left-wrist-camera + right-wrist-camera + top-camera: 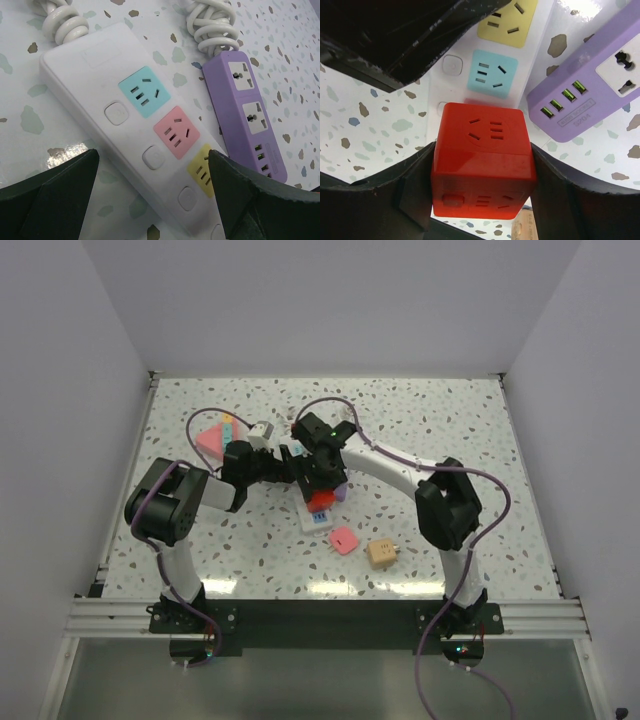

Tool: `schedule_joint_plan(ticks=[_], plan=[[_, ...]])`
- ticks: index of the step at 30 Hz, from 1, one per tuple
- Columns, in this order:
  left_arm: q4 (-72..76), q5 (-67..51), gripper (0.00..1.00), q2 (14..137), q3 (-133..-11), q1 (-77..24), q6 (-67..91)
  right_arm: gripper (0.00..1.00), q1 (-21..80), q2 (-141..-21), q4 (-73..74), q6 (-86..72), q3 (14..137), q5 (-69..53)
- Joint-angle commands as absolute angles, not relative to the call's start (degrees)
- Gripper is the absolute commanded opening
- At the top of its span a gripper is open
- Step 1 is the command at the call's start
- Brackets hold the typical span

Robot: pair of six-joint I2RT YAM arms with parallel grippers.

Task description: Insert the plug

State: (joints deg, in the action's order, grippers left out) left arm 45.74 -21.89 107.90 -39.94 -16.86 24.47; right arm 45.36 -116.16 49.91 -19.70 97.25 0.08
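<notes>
A white speckled tabletop [450, 430] sits boxed in by plain pale walls [330, 300]. The red cube plug [482, 160], with socket slots on its top and side faces, is clamped in the right end effector [485, 185] just over the white power strip [100, 85], next to its cyan socket. Whether its prongs are seated cannot be told. The left end effector [152, 195] stands wide over the same strip, gripping nothing. A purple power strip [250, 125] lies just beside the white one. A pink plug [344, 540] and a tan cube [381, 554] rest nearer the arm bases, and a pink triangular piece [210, 438] lies far left.
</notes>
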Motion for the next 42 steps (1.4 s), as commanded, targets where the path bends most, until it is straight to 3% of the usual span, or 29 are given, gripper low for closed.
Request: schedule_joint_plan(ticks=[1, 24, 27, 28, 29, 42], plan=[[41.5, -21.8, 0.96, 110.5, -39.5, -16.3, 23.3, 0.44, 45.2, -117.9, 50.2, -17.1, 102.0, 2.1], [40.9, -20.8, 0.96, 110.7, -39.4, -16.3, 22.9, 0.3, 45.2, -115.8, 39.7, -19.3, 91.5, 3.1], [41.1, -21.3, 0.96, 110.7, -39.4, -16.3, 23.0, 0.17, 45.2, -115.6, 38.1, -19.6, 89.3, 3.6], [41.1, -21.3, 0.96, 110.7, -39.4, -16.3, 23.2, 0.05, 45.1, -115.6, 37.4, -19.8, 88.4, 4.0], [41.1, -21.2, 0.96, 110.7, -39.3, -16.3, 23.2, 0.0, 45.2, -115.6, 37.1, -19.8, 88.0, 4.0], [41.2, -20.8, 0.93, 112.6, -40.0, -15.7, 24.2, 0.0, 47.4, -113.3, 32.3, -20.2, 80.6, 7.5]])
